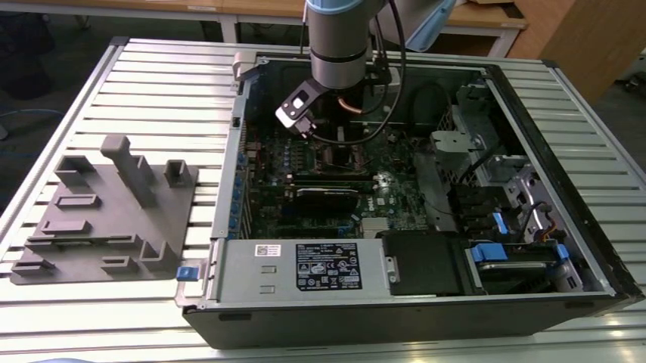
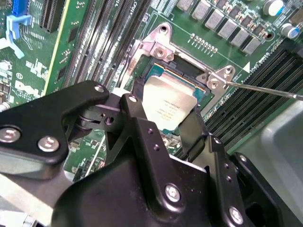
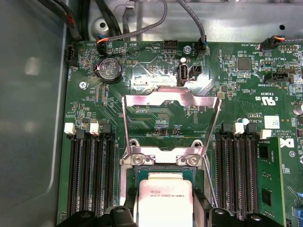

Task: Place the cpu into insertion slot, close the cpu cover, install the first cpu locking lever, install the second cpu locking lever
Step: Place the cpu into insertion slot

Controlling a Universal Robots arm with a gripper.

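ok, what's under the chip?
The socket: its rim shows around the chip, held by the gripper. The chip covers the socket's middle; whether it's seated can't be seen.

Bright, even light (some glare)

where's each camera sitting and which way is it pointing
Exterior view: off the arm, high up, looking down into the open computer case; the arm shows.
First wrist view: on the wrist, facing the motherboard squarely; the gripper shows.
Second wrist view: on the wrist, slanting past the gripper body.
Both wrist views share the cpu, held by the gripper.
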